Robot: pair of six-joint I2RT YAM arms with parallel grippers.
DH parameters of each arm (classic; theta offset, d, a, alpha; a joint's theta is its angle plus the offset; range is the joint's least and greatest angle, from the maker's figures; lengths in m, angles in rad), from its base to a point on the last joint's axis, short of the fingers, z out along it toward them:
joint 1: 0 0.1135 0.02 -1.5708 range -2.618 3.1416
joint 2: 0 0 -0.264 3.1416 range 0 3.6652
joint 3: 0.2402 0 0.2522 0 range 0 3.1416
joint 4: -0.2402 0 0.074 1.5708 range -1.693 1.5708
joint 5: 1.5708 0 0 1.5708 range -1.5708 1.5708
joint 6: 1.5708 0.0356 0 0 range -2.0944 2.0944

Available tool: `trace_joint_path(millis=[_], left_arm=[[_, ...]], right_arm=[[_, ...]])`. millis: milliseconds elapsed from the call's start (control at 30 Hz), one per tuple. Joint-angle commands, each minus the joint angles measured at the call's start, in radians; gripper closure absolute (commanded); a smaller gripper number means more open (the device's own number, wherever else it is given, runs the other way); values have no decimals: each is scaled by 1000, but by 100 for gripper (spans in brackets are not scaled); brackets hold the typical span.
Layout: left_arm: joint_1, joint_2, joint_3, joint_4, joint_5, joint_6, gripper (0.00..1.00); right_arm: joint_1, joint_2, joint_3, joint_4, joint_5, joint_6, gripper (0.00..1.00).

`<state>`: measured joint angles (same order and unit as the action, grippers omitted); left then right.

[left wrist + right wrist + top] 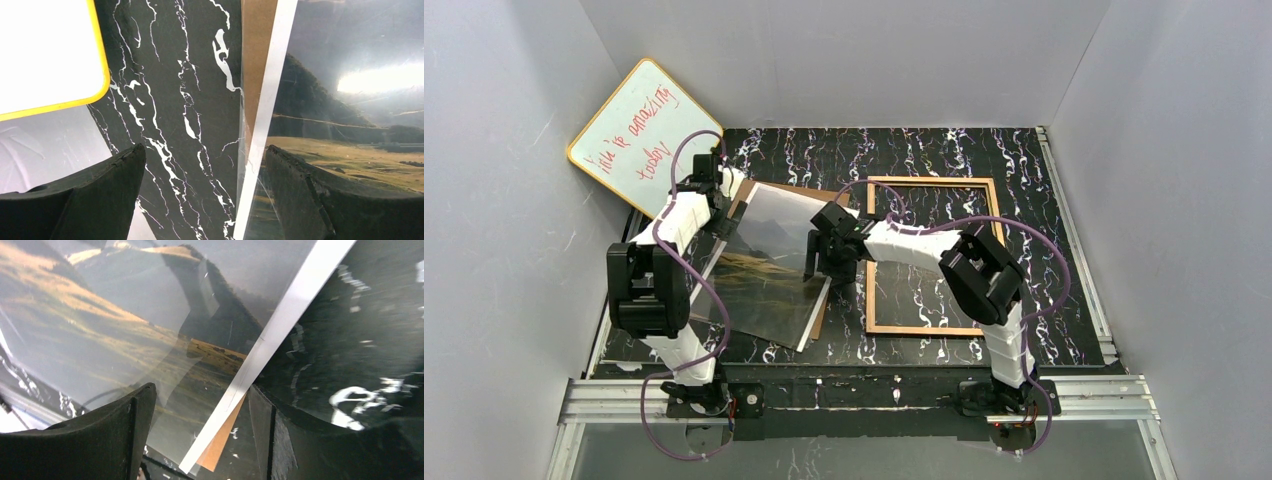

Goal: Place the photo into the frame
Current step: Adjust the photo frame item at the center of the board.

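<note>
Top external, photo (769, 270) over brown panel (257, 50), frame (924, 329) beside, whiteboard (639, 125) behind, left hand (205, 155) and right hand (200, 400) apart

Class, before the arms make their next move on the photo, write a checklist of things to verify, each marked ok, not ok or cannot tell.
1. Left gripper open, straddling an edge of the photo: ok.
2. Right gripper open, straddling another edge of the photo: ok.
3. Frame lying flat, nothing resting inside it: ok.
4. Photo loose from the brown backing panel beneath it: cannot tell.
5. Photo inside the frame: not ok.
</note>
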<state>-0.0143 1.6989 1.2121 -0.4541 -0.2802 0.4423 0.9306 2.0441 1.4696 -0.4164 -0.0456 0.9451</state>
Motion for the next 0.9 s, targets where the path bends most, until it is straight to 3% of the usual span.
trace_joint_path(millis=[0,133,400,867], left_arm=[[5,8,-16,-8,-22,16,12],[8,14,-23,-6,-25,31,12],[13,45,-60,17,-17,43,13],[13,72,-166,87,-36,65,17]], right_arm=[[5,-2,6,-33,-44,-2,23],[-42,-56,48,-75,3,-56,22],[-213,-36,119,-53,-64,-129,17],[-347,151,297,53,-213,-166,31]])
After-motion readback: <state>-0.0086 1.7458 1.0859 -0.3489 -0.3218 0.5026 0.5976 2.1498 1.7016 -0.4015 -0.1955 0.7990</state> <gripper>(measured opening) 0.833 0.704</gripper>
